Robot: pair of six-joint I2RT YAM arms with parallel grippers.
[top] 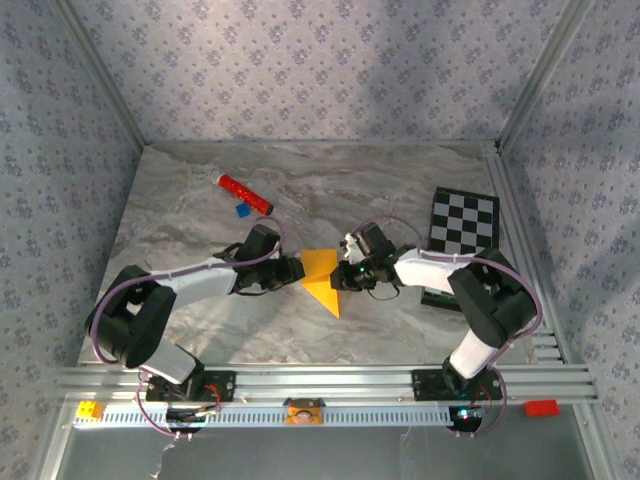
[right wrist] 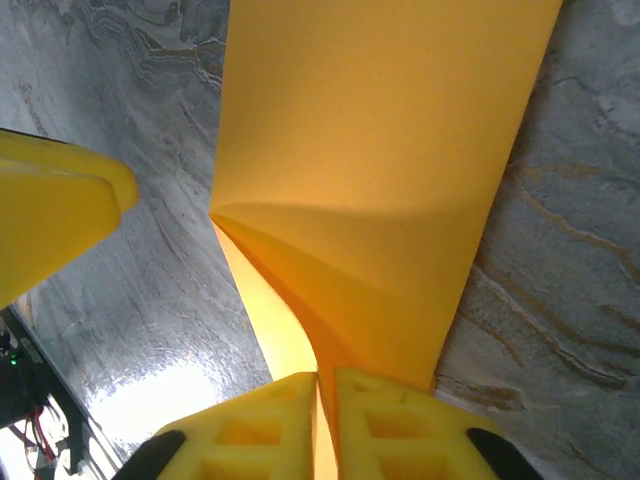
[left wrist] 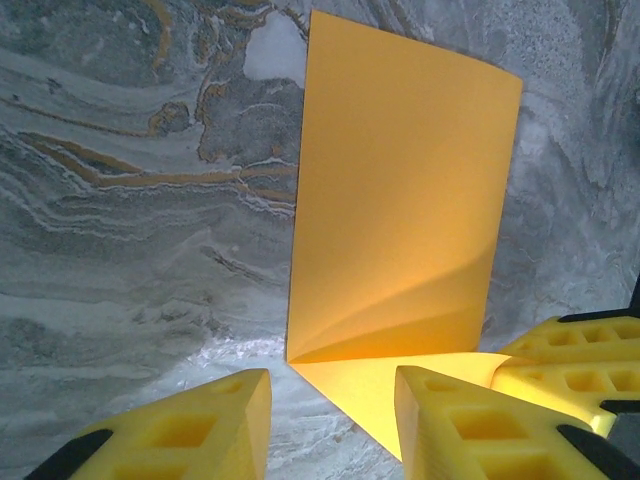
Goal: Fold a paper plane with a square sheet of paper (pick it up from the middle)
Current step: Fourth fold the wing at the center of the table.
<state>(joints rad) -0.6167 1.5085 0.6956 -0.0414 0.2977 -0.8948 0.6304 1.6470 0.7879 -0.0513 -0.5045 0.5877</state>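
The square sheet of paper, orange-yellow and partly folded, lies in the middle of the marble table between both arms. In the left wrist view one flap of the paper stands up, and a lower flap runs along the table between my fingers. My left gripper is open and its fingers do not clamp the sheet. My right gripper is shut on the near edge of the paper, whose layers curl up from the pinch. In the top view the left gripper and right gripper flank the sheet.
A red cylinder and a small blue block lie at the back left. A black-and-white checkered board lies flat at the right side of the table. On the front rail sit a yellow block and a red block.
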